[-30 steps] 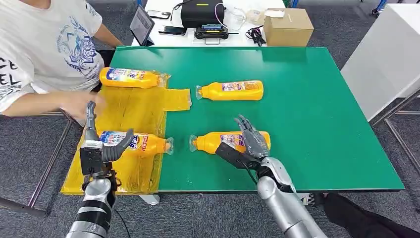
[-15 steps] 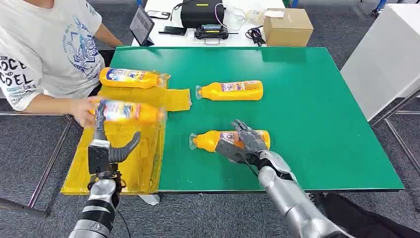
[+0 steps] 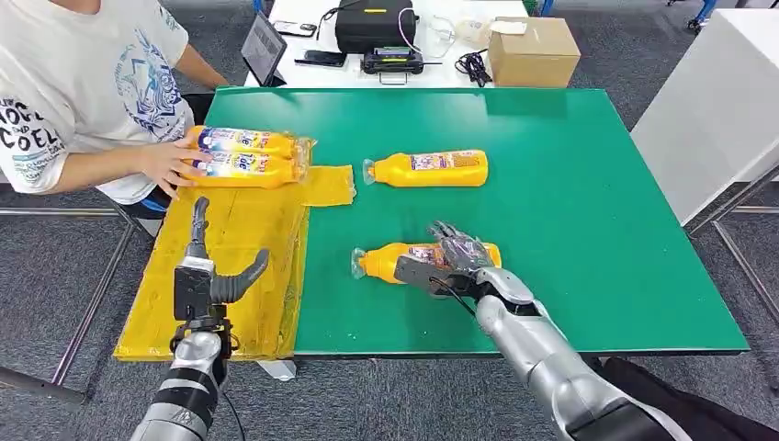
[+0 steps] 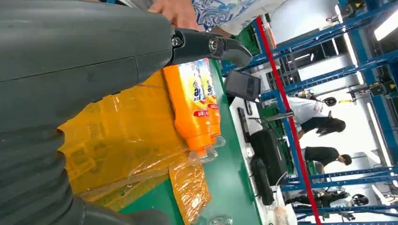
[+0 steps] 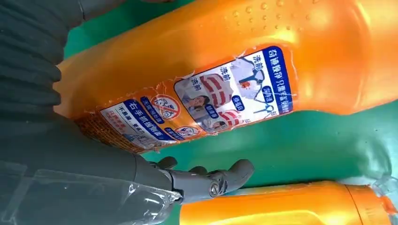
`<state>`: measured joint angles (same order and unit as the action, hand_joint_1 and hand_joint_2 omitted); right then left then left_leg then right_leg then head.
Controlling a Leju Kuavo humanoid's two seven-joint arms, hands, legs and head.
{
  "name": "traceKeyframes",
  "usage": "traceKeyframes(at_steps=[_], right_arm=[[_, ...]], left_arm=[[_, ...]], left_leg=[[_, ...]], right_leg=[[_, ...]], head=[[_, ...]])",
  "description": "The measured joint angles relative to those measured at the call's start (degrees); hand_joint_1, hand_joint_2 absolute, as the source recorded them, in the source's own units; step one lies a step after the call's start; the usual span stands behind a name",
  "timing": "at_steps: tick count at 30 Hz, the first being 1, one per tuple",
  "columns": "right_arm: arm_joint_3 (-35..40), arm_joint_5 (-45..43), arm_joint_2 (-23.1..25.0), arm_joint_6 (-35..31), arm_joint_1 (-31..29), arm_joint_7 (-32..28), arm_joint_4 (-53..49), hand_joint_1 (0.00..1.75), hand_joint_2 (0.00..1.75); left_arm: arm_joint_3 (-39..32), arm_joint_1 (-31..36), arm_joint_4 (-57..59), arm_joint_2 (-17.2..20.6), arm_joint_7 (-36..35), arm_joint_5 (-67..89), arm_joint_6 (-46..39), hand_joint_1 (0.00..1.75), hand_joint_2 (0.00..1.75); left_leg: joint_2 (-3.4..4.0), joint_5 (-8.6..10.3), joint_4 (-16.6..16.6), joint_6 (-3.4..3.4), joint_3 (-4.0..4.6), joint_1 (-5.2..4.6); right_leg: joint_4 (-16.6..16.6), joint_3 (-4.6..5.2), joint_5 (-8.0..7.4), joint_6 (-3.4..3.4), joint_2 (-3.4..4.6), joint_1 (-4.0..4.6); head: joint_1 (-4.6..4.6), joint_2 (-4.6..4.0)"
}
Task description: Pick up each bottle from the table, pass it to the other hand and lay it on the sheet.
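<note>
Two orange bottles (image 3: 241, 156) (image 4: 192, 103) lie side by side at the far end of the yellow sheet (image 3: 230, 276) (image 4: 122, 136), with a person's hand (image 3: 170, 165) resting on them. My left hand (image 3: 207, 276) (image 4: 94, 70) hovers over the near part of the sheet, fingers apart, holding nothing. On the green table (image 3: 588, 230) lies a near bottle (image 3: 390, 262) (image 5: 234, 70). My right hand (image 3: 455, 257) (image 5: 70, 154) lies over its label; the thumb stands a little apart from the bottle. Another bottle (image 3: 427, 168) (image 5: 281, 206) lies farther back.
A person in a white shirt (image 3: 83, 83) sits at the table's far left. Behind the green table are a cardboard box (image 3: 533, 48), a black case (image 3: 367, 23) and a tablet (image 3: 262, 41). A white table (image 3: 716, 110) stands to the right.
The person lifted the bottle off the near part of the sheet and set it beside the far one. My right hand came down onto the near bottle. My left hand moved slightly right.
</note>
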<state>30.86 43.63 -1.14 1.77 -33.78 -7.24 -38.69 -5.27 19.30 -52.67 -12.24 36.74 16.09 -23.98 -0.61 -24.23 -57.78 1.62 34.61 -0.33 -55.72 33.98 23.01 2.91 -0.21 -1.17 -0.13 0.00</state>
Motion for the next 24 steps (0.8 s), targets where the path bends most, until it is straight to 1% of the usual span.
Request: traceKeyframes(at_steps=[2, 3, 6, 7, 18, 24], right_arm=[[0.72, 0.09, -0.09, 0.92, -0.54, 0.31, 0.50, 0.00, 1.75], [1.05, 0.09, -0.15, 1.49, -0.81, 0.46, 0.66, 0.72, 1.75], [2.10, 0.07, -0.46, 3.57, -1.81, 0.74, 1.49, 0.72, 1.75], [2.68, -0.06, -0.70, 4.35, -2.23, 0.77, 1.88, 1.75, 1.75], [5.51, -2.21, -2.21, 6.25, -3.85, -0.04, 3.15, 1.75, 1.75], [5.86, -5.05, -3.28, 6.69, -3.85, -1.86, 3.04, 1.75, 1.75]], left_arm=[[0.04, 0.26, 0.50, 0.00, -0.09, -0.07, 0.11, 0.00, 1.75], [0.04, 0.37, 0.72, 0.00, -0.11, -0.07, 0.15, 0.00, 1.75], [0.07, 0.79, 1.46, 0.00, -0.11, -0.22, 0.17, 0.00, 1.75], [0.11, 1.01, 1.83, 0.00, -0.13, -0.48, 0.20, 0.00, 1.75], [0.94, 2.04, 3.78, 0.00, -0.15, -1.05, 0.72, 0.00, 1.75], [1.11, 2.13, 4.50, 0.00, -0.35, -1.53, 1.53, 0.00, 1.75]], left_leg=[[0.01, 0.00, 0.00, 0.00, -0.02, 0.00], [0.01, 0.00, 0.00, 0.00, -0.03, 0.00], [0.02, 0.00, 0.00, 0.00, -0.06, 0.00], [0.02, 0.00, 0.00, 0.00, -0.08, 0.00], [0.00, 0.00, -0.01, 0.00, -0.21, -0.01], [0.01, 0.00, -0.01, 0.00, -0.22, 0.00]], right_leg=[[0.00, -0.01, 0.00, 0.00, 0.00, 0.00], [0.00, -0.02, 0.00, 0.00, 0.01, 0.00], [0.01, -0.03, 0.00, 0.00, 0.01, 0.00], [0.01, -0.06, 0.00, 0.00, 0.01, 0.00], [0.02, -0.18, 0.00, 0.00, 0.00, 0.00], [0.02, -0.18, 0.00, 0.00, 0.00, 0.00]], head=[[0.00, 0.00], [0.00, 0.00], [0.00, 0.00], [0.02, 0.00], [0.00, 0.00], [0.00, 0.00]])
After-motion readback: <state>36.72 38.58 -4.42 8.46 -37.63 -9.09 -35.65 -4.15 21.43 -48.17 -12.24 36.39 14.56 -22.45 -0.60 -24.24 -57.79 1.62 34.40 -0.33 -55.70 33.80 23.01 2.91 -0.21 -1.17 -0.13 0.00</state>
